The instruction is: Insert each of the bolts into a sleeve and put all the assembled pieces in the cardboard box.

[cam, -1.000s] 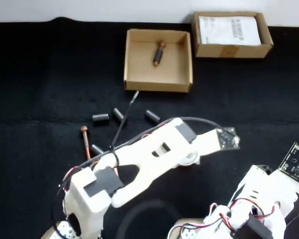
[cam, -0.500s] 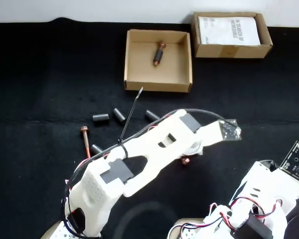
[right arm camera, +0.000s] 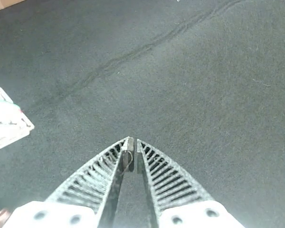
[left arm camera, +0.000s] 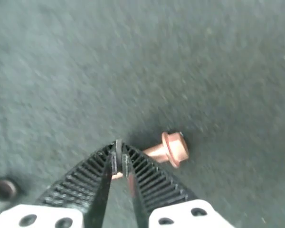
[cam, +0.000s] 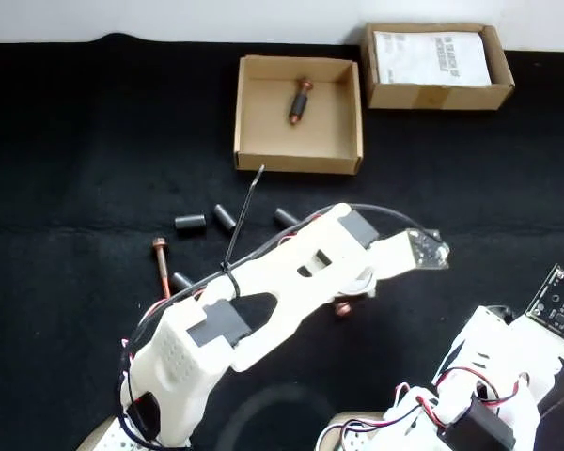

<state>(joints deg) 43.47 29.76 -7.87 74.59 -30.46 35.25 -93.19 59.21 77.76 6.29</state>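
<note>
left gripper point(left arm camera: 119, 156) shifted — bolt point(left arm camera: 174, 149) seemingly in it

Copper bolt point(left arm camera: 173, 149) lies flat (black sleeves point(cam: 190, 224) scattered); assembled piece point(cam: 300, 101) in cardboard box point(cam: 263, 127).

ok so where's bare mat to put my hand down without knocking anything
Bare: the mat left of the cardboard box, and the right side between the second box and the right arm. Crowded: the sleeves and loose bolt below the cardboard box, and the middle, where the left pincer is holding a second bolt.
</note>
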